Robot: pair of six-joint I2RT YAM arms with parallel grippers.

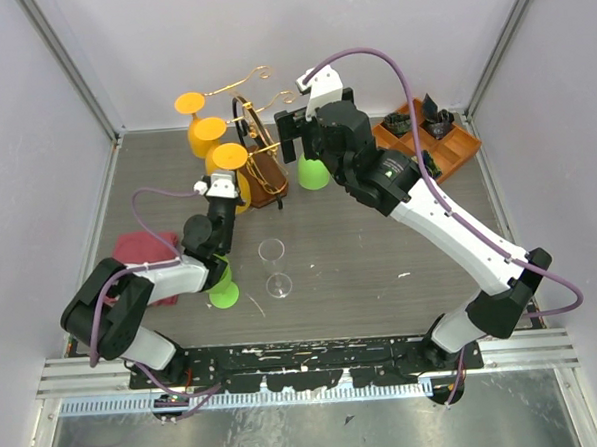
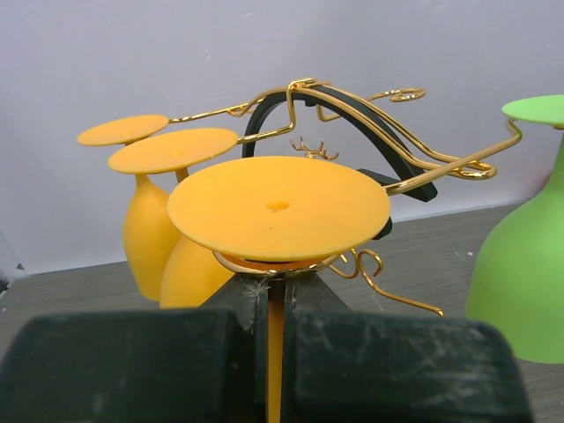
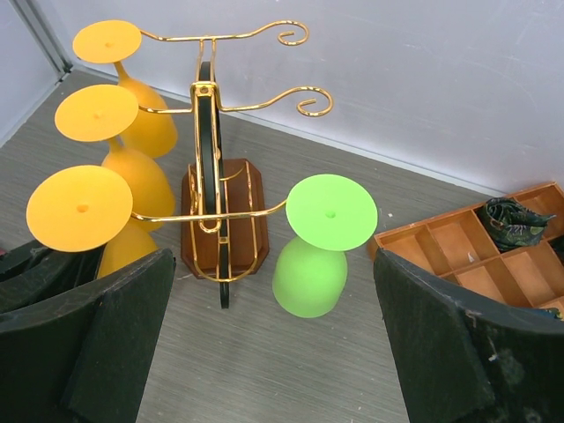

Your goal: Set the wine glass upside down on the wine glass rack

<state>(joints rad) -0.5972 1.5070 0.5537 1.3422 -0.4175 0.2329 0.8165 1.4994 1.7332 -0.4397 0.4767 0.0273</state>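
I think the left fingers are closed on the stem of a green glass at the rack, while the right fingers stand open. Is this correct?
Not quite. The left fingers are closed on an orange glass, not a green one: the left wrist view shows its orange stem between them at the rack. The right fingers do stand open.

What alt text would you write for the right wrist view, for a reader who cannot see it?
A gold wire wine glass rack carries three upside-down orange glasses, with a green glass at another arm's tip. The open right gripper frames the foreground.
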